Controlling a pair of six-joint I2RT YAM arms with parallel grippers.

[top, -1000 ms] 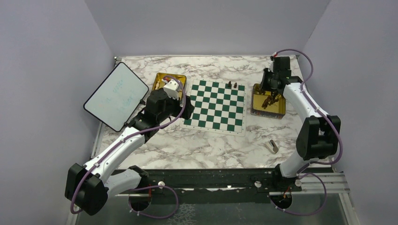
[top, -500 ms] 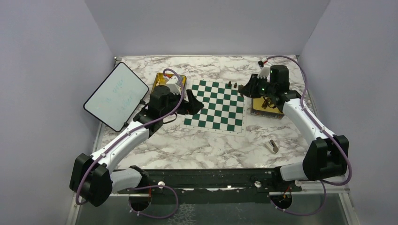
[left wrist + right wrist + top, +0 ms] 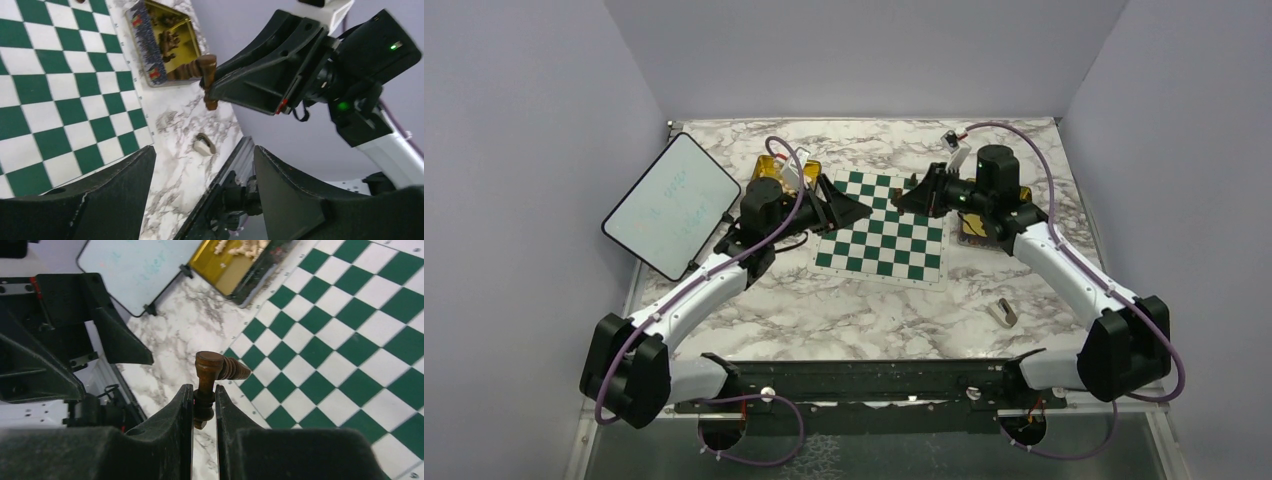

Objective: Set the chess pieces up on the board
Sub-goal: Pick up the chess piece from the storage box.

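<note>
Top external: the right gripper (image 3: pixel 901 202) is pinching a dark brown chess piece (image 3: pixel 205 376) above the board (image 3: pixel 884 236), toward 1 o'clock. The left gripper (image 3: pixel 202 150), at 10 o'clock, is gaping wide, carrying nothing.

A white tablet (image 3: pixel 671 205) is lying askew at the far left of the marbled surface (image 3: pixel 864 310). One gold tray (image 3: pixel 225 270) is sitting beside it, another gold tray (image 3: pixel 145 50) is sitting further right, and a small grey-beige block (image 3: pixel 1003 313) is resting alone near the front.
</note>
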